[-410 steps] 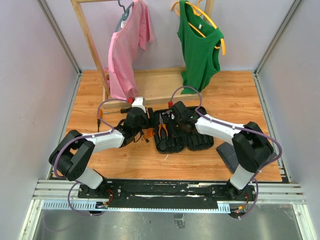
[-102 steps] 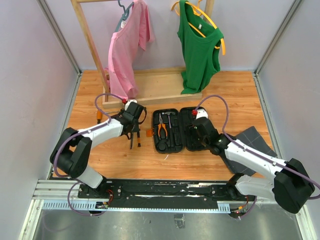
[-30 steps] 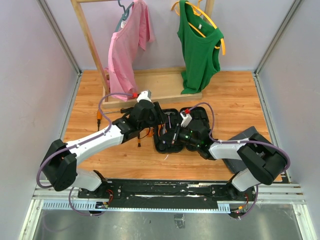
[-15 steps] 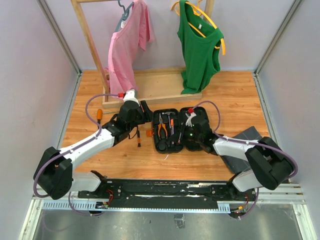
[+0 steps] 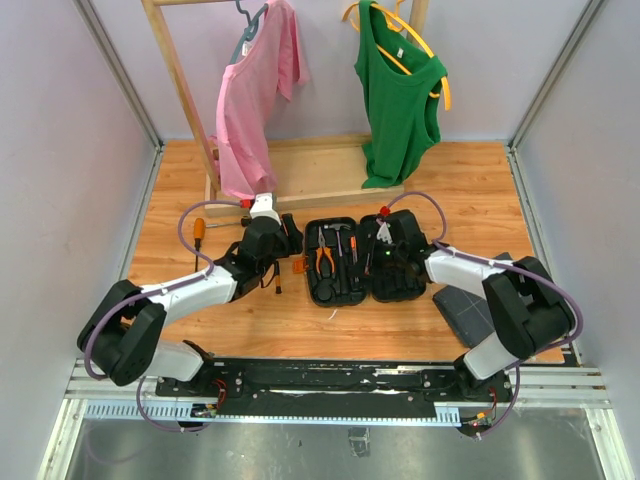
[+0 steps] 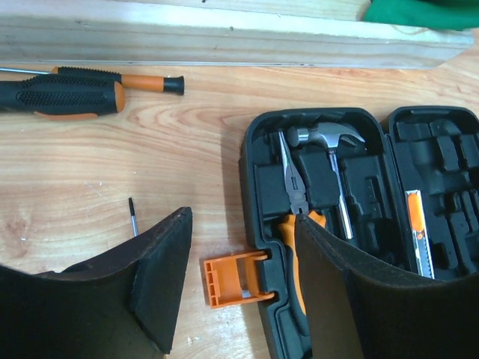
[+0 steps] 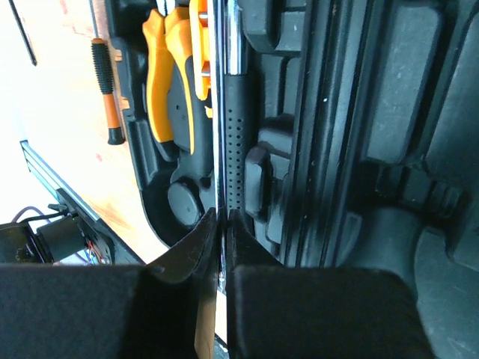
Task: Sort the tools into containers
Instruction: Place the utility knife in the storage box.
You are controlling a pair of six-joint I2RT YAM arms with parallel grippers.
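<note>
The black tool case [image 5: 360, 262] lies open, its orange latch [image 6: 233, 278] sticking out on the left. Its left half holds orange-handled pliers [image 6: 293, 196] and a black-handled hammer [image 6: 323, 138]. My left gripper [image 6: 241, 221] is open and empty above the latch, at the case's left edge [image 5: 283, 250]. My right gripper [image 7: 222, 217] is over the case's middle [image 5: 384, 250], shut on a thin orange-and-silver tool [image 7: 199, 30] seen edge-on beside the hammer handle [image 7: 238, 127]. Two black-and-orange screwdrivers [image 6: 63, 96] lie on the table left of the case.
A wooden clothes rack base [image 5: 300, 185] runs behind the case, with a pink shirt [image 5: 255, 90] and a green top [image 5: 400, 90] hanging above. A dark grey flat tray [image 5: 470, 308] lies under my right arm. A thin screwdriver [image 5: 277, 281] lies left of the case.
Both grippers have stayed close to the case. My left gripper has moved left to the latch side, and my right gripper has turned above the case's middle.
</note>
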